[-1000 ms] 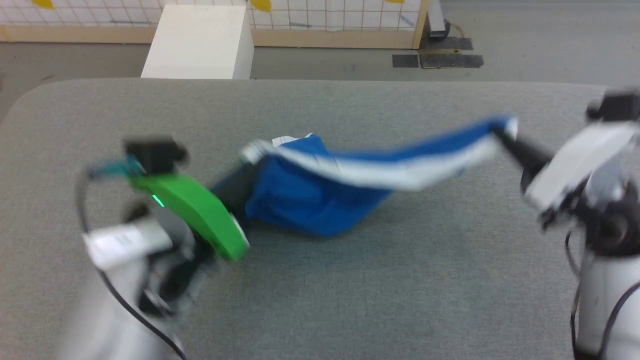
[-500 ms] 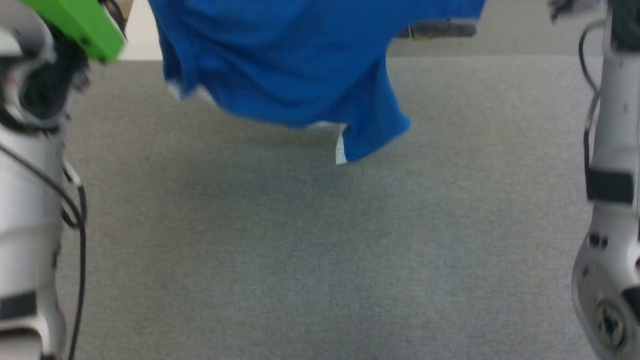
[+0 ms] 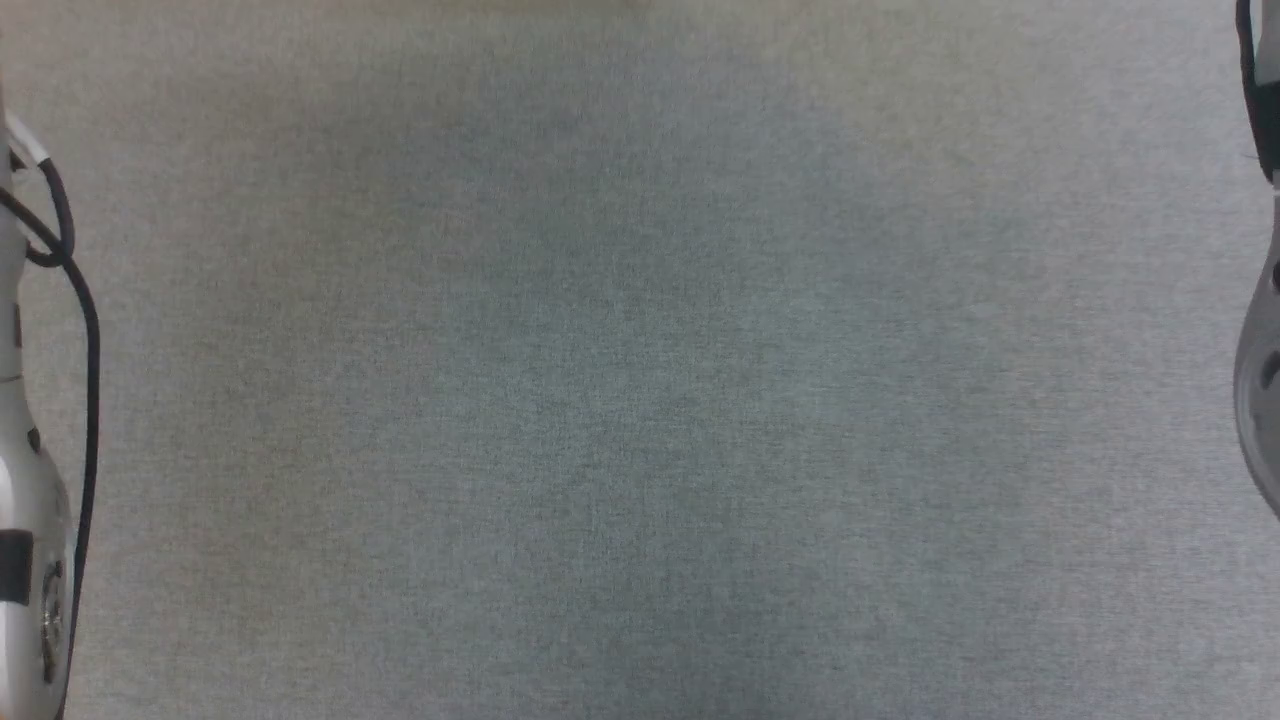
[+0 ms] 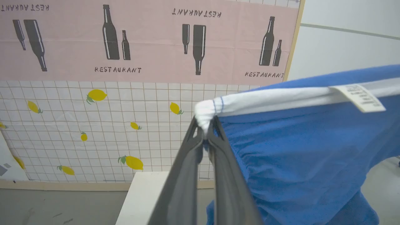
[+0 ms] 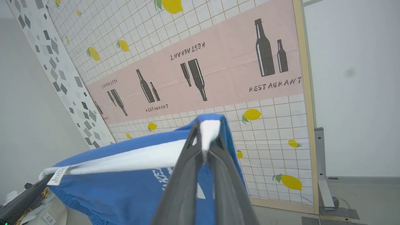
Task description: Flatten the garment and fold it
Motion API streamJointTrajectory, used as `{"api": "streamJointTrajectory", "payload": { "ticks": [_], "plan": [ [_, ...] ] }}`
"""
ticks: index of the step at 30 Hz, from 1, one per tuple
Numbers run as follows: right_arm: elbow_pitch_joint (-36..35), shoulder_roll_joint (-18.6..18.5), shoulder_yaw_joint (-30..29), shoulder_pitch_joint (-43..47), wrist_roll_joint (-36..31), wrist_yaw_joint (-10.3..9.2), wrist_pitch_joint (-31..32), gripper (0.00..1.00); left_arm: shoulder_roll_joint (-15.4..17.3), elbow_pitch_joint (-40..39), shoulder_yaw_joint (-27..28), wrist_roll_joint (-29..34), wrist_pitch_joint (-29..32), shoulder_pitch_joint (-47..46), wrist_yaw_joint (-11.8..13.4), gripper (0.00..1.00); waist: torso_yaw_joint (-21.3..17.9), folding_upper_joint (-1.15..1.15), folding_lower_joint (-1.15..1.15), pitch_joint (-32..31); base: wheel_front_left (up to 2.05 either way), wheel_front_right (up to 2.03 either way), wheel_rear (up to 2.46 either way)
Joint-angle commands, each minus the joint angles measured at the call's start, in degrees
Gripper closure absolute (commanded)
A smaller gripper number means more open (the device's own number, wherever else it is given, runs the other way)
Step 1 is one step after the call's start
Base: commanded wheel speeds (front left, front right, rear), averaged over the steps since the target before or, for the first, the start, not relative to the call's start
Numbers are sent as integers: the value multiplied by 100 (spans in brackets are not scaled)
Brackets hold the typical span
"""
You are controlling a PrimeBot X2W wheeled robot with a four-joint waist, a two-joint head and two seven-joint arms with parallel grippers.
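Observation:
The garment (image 4: pixel 297 150) is royal-blue shorts with a white waistband and a small white tag (image 4: pixel 359 97), hanging in the air in front of a wall. In the left wrist view my left gripper (image 4: pixel 204 125) is shut on a bunched end of the white waistband. In the right wrist view my right gripper (image 5: pixel 206 137) is shut on the other end of the waistband, and the blue garment (image 5: pixel 125 190) with white lettering sags away from it toward the tag (image 5: pixel 57 175). The head view shows the bare grey table (image 3: pixel 640 400) with a pale forearm at each edge.
A white box (image 4: pixel 147 200) stands on the floor below the left gripper, in front of a tiled wall with lemon prints and a pink restaurant poster (image 4: pixel 150 40). A grey post (image 5: pixel 320 168) stands at the wall's right end.
Both arms have lifted the garment off the table, stretched between them, and it has left the head view at the top. The head camera has also shifted toward the table's near part.

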Motion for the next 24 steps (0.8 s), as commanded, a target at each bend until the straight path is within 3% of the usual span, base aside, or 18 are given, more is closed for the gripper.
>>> {"api": "streamJointTrajectory", "payload": {
  "ticks": [1, 7, 13, 19, 24],
  "plan": [
    [148, -103, 32, -120, 107, -13, -140, 100, 31, 152, 19, 19, -124, -72, -11, 100, 99, 0, -1, 224, 0, 0, 0],
    [548, -103, 731, 19, 564, -13, -333, 100, -147, 639, -225, -136, -574, 204, -219, 100, 194, 0, -1, 240, 0, 0, 0],
    [-50, -103, 1395, 1181, 1005, -13, -167, 100, -213, 636, -526, -551, -971, 1059, -287, 100, 291, 0, -1, -51, 0, 0, 0],
    [-1651, -228, 1422, 3410, 1197, -13, 554, 100, -69, 17, -915, -1075, -1291, 2497, -291, 100, 446, 0, -1, -667, 0, 0, 0],
    [-3712, -356, 987, 5846, 1220, -13, 1738, 100, -120, -607, -1071, -1328, -1356, 4000, -220, 100, 512, 0, -1, -1184, 0, 0, 0]
  ]
}}
